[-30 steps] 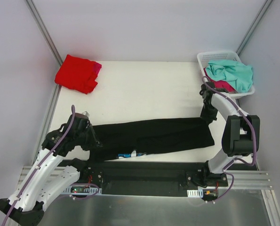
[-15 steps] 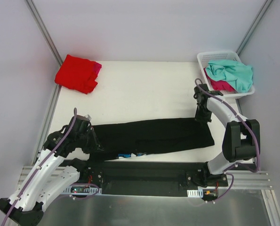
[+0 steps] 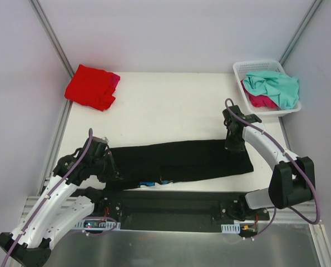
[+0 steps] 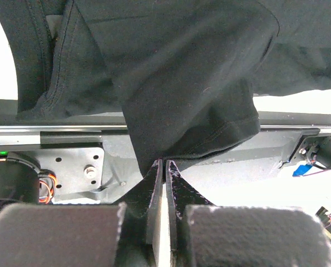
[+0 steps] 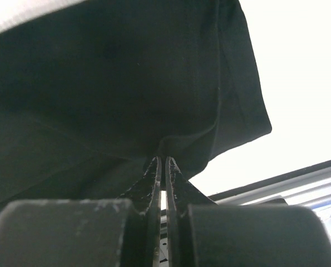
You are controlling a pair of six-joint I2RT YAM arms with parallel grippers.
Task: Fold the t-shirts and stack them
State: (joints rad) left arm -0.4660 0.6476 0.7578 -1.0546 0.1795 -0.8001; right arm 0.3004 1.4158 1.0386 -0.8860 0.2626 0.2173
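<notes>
Left fingers (image 4: 156,181): pinched shut on the black t-shirt (image 3: 182,158), at its near-left hem.
Right fingers (image 5: 154,175): clamped on its far-right edge.

No text, brand, number or sign was legible in any view. One candidate only: a small blue-and-white patch (image 3: 153,183) at the near edge of the black t-shirt (image 3: 182,158), too small to read.

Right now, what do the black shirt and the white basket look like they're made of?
The black shirt: soft matte knit, probably cotton; it drapes in folds and shows a stitched hem. The basket: rigid white plastic, likely; lattice walls hold their shape.
</notes>
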